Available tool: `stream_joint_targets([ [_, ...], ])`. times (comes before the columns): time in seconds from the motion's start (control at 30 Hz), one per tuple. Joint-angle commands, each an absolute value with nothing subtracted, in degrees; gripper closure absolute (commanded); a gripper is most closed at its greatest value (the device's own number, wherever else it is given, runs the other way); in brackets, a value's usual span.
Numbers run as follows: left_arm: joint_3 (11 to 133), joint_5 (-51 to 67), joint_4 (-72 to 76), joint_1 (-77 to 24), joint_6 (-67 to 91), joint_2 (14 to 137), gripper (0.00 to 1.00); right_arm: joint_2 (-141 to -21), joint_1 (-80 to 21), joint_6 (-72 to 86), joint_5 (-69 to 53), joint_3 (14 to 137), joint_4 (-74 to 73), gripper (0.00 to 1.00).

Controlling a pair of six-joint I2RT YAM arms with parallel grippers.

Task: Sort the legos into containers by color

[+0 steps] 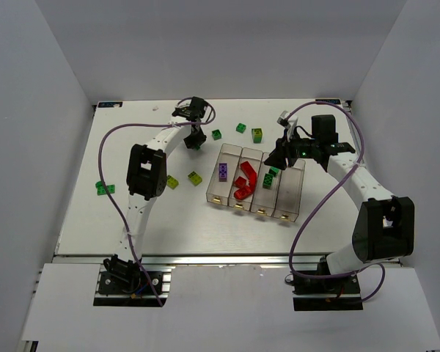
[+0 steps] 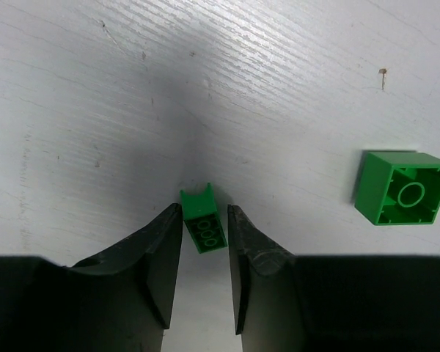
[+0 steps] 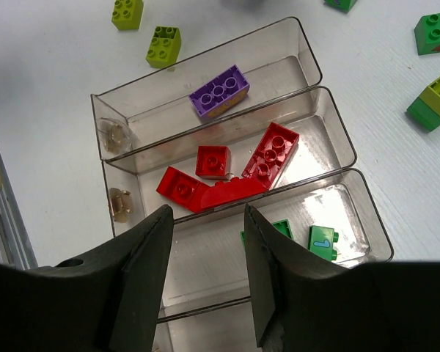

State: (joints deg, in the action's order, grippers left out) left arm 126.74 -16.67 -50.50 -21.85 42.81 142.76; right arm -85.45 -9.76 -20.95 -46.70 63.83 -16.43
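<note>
My left gripper (image 1: 194,141) is low over the table, its fingers closely on either side of a small dark green lego (image 2: 203,220) that lies on its side and tilted; no firm grip shows. Another green lego (image 2: 403,196) lies bottom-up to the right. My right gripper (image 3: 207,216) is open and empty above the row of four clear bins (image 1: 290,202). The first bin holds a purple lego (image 3: 219,91), the second several red legos (image 3: 235,172), the third two green legos (image 3: 323,242). The fourth bin looks empty.
Loose on the table: green legos (image 1: 240,128) (image 1: 105,188), a yellow-green-on-green stack (image 1: 257,135), and yellow-green legos (image 1: 195,177) (image 1: 172,182) left of the bins. White walls enclose the table on three sides.
</note>
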Motion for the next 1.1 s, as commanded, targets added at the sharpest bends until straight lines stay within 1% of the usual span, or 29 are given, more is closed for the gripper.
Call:
stream_joint_targets([
  [0.0, 127.0, -17.3, -49.5, -21.5, 42.3, 141.9, 0.59, -84.3, -9.5, -20.4, -48.1, 63.9, -14.9, 0.51],
  [0.07, 125.8, -17.2, -48.7, -21.5, 42.1, 141.1, 0.64, -84.3, -9.6, -20.5, -48.1, 63.8, -14.9, 0.51],
  [0.1, 125.3, -17.1, -48.4, -21.5, 42.0, 140.8, 0.70, -84.1, -9.6, -20.5, -48.1, 63.6, -14.9, 0.51],
  [0.17, 123.8, -17.0, -47.6, -21.5, 41.7, 139.3, 0.77, -84.0, -9.6, -20.7, -48.0, 63.7, -15.1, 0.51],
  [0.2, 123.0, -16.9, -46.9, -21.5, 41.3, 138.4, 0.85, -84.0, -9.6, -20.7, -48.0, 63.7, -15.2, 0.51],
  [0.27, 118.7, -16.1, -44.0, -21.5, 40.3, 134.3, 0.91, -83.8, -9.5, -21.1, -47.8, 63.8, -15.5, 0.51],
  [0.3, 116.7, -15.7, -42.9, -21.5, 40.0, 132.6, 0.97, -83.8, -9.6, -21.3, -47.7, 63.9, -15.7, 0.51],
  [0.33, 114.6, -14.0, -39.7, -21.5, 39.5, 130.5, 1.00, -83.6, -9.5, -21.4, -47.6, 64.0, -16.0, 0.51],
  [0.4, 107.6, -11.8, -33.6, -21.5, 37.6, 123.3, 1.00, -83.6, -9.6, -21.9, -47.2, 64.2, -16.3, 0.51],
  [0.43, 104.4, -7.5, -30.7, -21.5, 37.3, 120.5, 1.00, -83.6, -9.6, -22.1, -47.0, 64.5, -16.9, 0.51],
  [0.47, 97.3, -4.7, -27.5, -21.6, 36.2, 114.6, 1.00, -83.5, -9.6, -22.4, -46.8, 64.6, -17.1, 0.51],
  [0.5, 93.6, -2.2, -21.0, -22.1, 36.0, 111.6, 1.00, -83.5, -9.5, -22.5, -46.3, 64.9, -17.2, 0.51],
  [0.53, 90.2, 2.9, -18.2, -22.5, 35.6, 108.7, 1.00, -83.4, -9.5, -22.5, -46.1, 65.0, -17.5, 0.51],
  [0.57, 86.9, 5.1, -15.5, -22.9, 35.1, 103.5, 1.00, -83.3, -9.4, -22.5, -45.9, 65.0, -17.5, 0.51],
  [0.6, 80.1, 7.7, -9.6, -23.9, 35.1, 101.2, 1.00, -83.4, -9.3, -22.2, -45.2, 65.3, -17.5, 0.54],
  [0.67, 73.8, 12.7, -4.8, -25.1, 35.6, 97.1, 1.00, -83.4, -9.2, -21.4, -44.0, 65.7, -17.2, 0.62],
  [0.7, 68.4, 14.0, -0.7, -26.9, 35.3, 93.7, 1.00, -83.3, -9.0, -20.5, -43.1, 65.9, -17.2, 0.74],
  [0.73, 66.2, 15.3, 2.0, -27.7, 35.3, 92.5, 1.00, -83.3, -8.8, -20.0, -42.5, 66.3, -17.1, 0.82],
  [0.8, 63.2, 18.2, 6.6, -30.0, 36.8, 90.8, 1.00, -83.3, -8.1, -19.0, -40.6, 66.6, -16.6, 1.00],
  [0.9, 61.9, 21.1, 9.3, -34.0, 38.1, 91.9, 1.00, -83.1, -6.9, -17.5, -38.9, 67.1, -15.6, 1.00],
  [1.07, 68.9, 21.6, 7.9, -39.3, 37.4, 99.7, 1.00, -83.0, -4.7, -15.4, -37.5, 68.0, -14.8, 1.00],
])
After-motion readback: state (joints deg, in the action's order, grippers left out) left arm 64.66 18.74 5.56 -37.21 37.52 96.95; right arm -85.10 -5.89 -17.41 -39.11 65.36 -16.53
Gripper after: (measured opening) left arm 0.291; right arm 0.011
